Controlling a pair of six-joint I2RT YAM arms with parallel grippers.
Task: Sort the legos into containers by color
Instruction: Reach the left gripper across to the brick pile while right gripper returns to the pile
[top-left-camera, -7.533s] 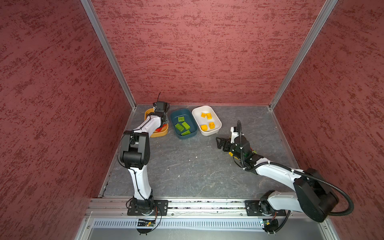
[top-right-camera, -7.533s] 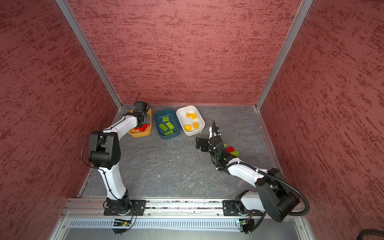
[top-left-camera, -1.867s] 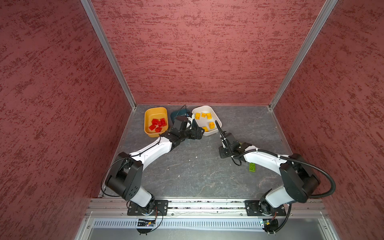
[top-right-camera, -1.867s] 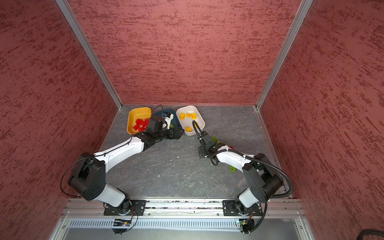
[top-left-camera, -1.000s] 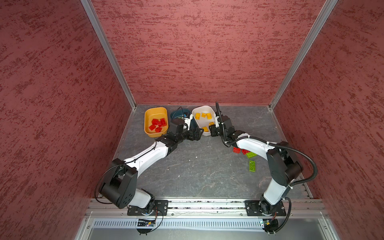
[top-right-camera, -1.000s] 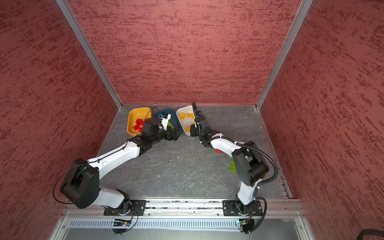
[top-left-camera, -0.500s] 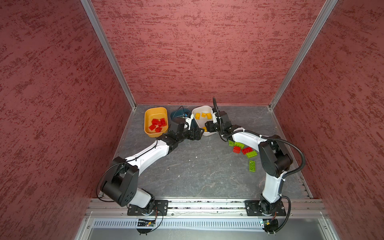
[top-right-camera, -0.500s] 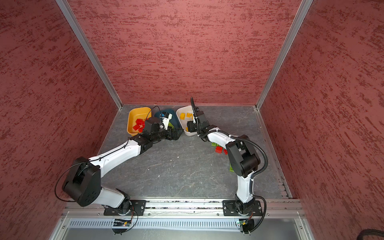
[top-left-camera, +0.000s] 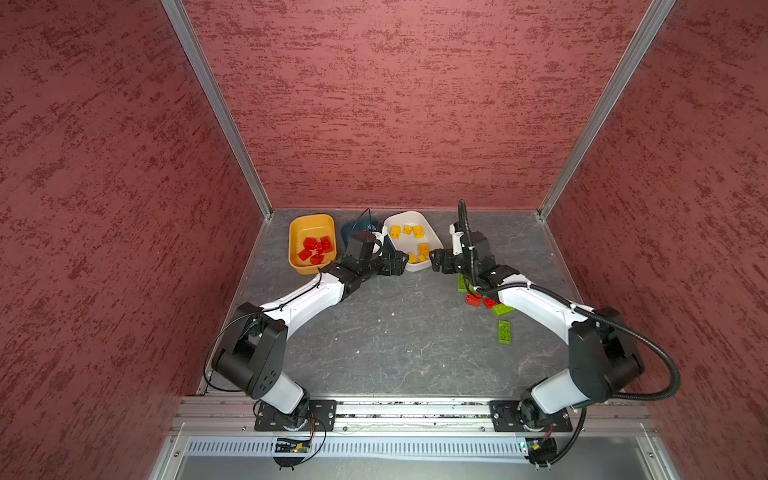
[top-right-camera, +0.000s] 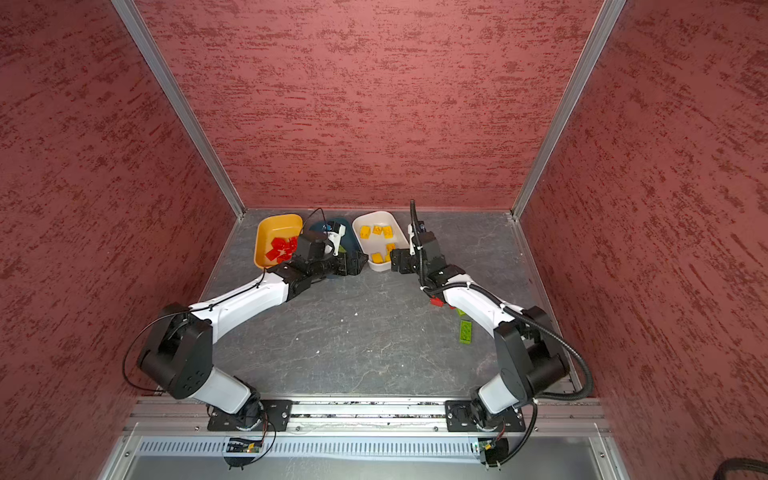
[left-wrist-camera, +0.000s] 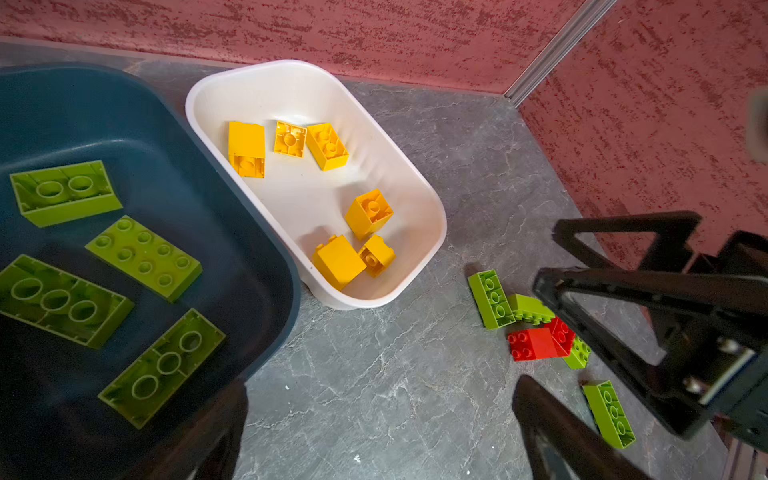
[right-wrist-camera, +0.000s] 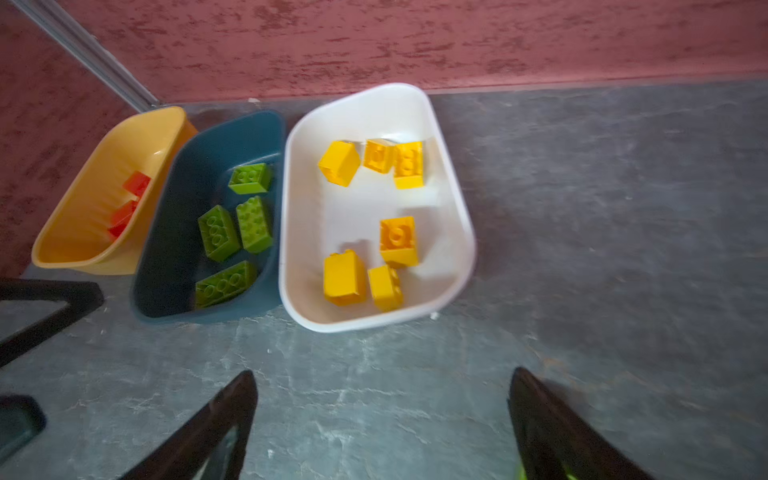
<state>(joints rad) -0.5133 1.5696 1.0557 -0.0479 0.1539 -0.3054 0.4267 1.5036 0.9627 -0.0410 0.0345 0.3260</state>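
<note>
Since earlier, the right gripper has swung to the white tub, jaws now wide apart and empty; the left gripper is spread wide too. Loose red and green legos lie near the right edge of the table, where the right arm may scatter them on its return.

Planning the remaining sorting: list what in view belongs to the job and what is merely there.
Job: mustard tub with red bricks; teal tub with green bricks; white tub with yellow bricks; loose green bricks and loose red bricks on the table.
Merely there: red walls, metal corner posts, front rail.
</note>
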